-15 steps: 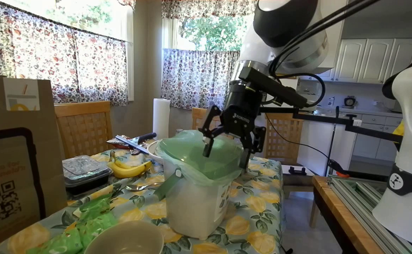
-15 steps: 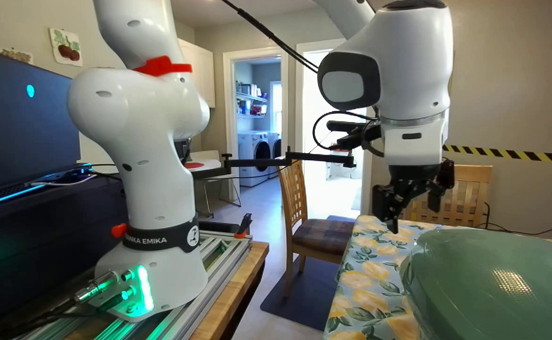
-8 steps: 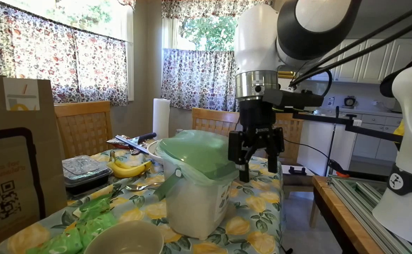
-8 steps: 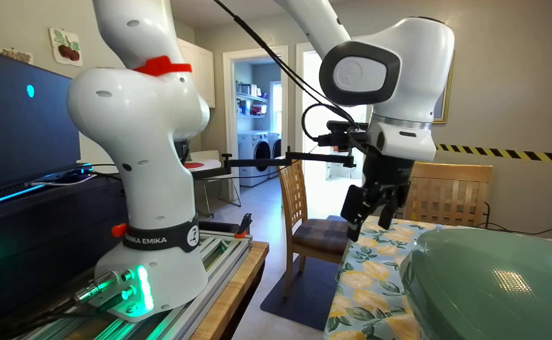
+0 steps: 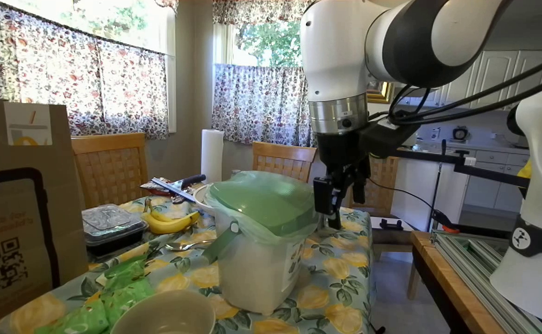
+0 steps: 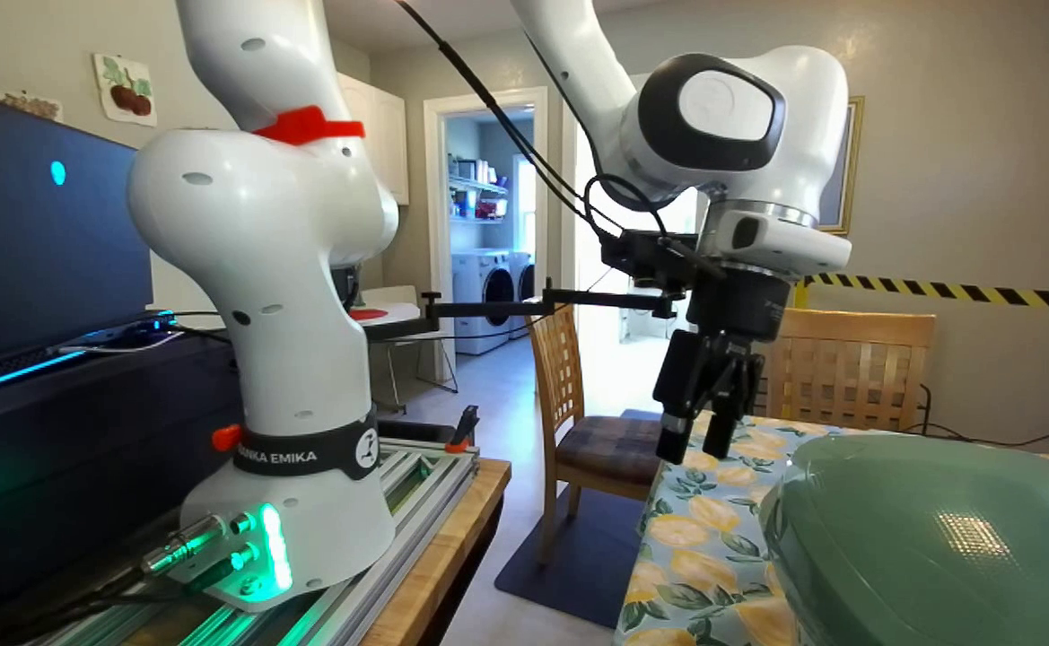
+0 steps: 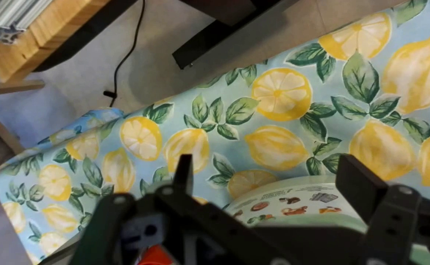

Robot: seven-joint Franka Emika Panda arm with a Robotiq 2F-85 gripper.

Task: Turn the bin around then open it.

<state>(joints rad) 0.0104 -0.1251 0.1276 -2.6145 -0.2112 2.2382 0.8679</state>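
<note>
Off-white plastic bin (image 5: 252, 273), tapered, domed green lid (image 5: 264, 199) on top, tool (image 7: 268, 180) spread wide

Paper bag (image 5: 22, 195): "McDonald's". Arm base (image 6: 295, 498): "ANKA EMIKA". Bin (image 5: 252, 266): label (image 7: 299, 198) illegible.

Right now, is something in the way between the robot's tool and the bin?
No, nothing visible is in the way. In an exterior view, the open tool hangs to the right of the bin; the bowl and bananas are to the bin's left.

White rounded arm (image 6: 259, 224), black pincer (image 6: 695, 441), black cables (image 6: 463, 68)
</note>
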